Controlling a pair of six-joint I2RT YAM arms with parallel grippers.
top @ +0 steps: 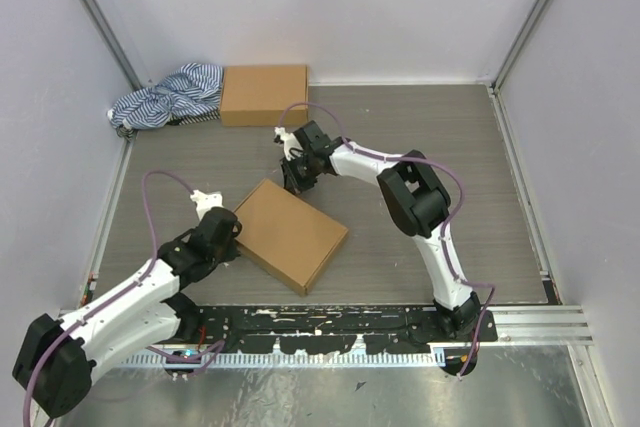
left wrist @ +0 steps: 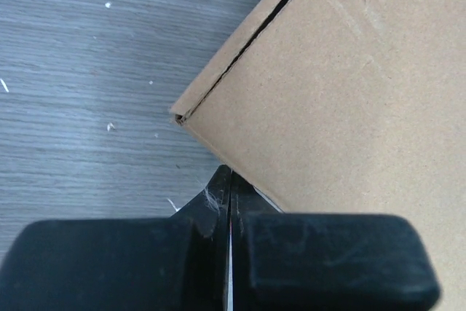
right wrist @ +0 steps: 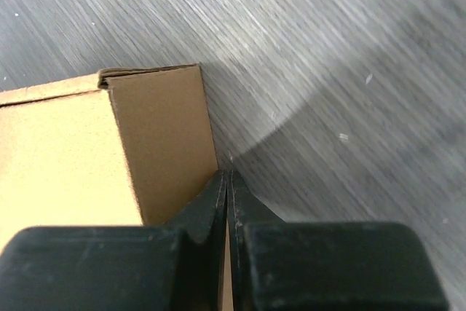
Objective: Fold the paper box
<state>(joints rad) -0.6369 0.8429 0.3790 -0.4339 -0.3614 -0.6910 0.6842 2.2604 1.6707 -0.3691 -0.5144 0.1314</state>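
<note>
On grey wood-grain table [top: 450, 147], top cam: plain brown corrugated cardboard paper box [top: 290, 235] lies closed, flat, set diagonal. At box's L corner sits left gripper [top: 236, 247], at its far corner right gripper [top: 296, 183]. Left wrist cam: jaws together, tips at box edge. Right wrist cam: jaws together, tips by box side wall.

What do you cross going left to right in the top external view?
striped cloth → left gripper → paper box → right arm's elbow. Left out because they overlap the paper box sideways: second box, right gripper.
</note>
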